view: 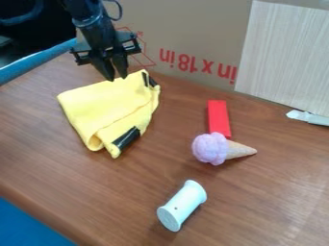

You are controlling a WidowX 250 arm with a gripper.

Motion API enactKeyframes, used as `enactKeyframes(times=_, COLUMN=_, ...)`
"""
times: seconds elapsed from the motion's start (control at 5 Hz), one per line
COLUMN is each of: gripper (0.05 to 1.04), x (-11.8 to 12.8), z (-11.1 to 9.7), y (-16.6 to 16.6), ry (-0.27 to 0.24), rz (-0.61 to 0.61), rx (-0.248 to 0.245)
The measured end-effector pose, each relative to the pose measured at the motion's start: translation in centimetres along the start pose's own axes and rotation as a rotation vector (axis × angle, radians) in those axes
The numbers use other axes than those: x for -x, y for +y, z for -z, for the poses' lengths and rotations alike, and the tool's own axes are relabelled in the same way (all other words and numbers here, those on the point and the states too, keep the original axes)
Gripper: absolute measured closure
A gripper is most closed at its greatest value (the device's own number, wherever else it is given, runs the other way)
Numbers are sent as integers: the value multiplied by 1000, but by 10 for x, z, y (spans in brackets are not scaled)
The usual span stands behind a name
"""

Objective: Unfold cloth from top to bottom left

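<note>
My gripper (117,78) hangs down at the upper left, its two fingertips a small gap apart, so it is open. The tips are at the back edge of the yellow cloth (106,105), over or close to it; whether they touch it I cannot tell. Folded over itself, the cloth lies on the left part of the table, with a rolled fold toward the front. Black patches show at its right back corner and its front right edge.
A red block (218,118) lies right of the cloth, with a toy ice cream cone (212,148) at its front end. Nearer the front lies a white spool (183,204). A cardboard panel (186,33) and a light board (286,53) stand behind the brown table (270,206).
</note>
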State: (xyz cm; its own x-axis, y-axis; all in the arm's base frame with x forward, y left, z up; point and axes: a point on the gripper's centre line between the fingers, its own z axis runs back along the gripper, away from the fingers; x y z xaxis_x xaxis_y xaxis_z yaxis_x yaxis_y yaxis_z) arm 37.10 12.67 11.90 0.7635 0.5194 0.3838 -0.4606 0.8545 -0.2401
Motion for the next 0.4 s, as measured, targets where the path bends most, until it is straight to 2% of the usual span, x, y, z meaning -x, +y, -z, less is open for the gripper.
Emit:
enactKeyframes(times=0.2, gripper=326, x=-15, z=1, y=-17, ry=-33, rz=-33, rx=-13)
enactKeyframes(times=0.4, gripper=102, x=-26, z=20, y=-27, ry=-26, rz=-78, rx=-46)
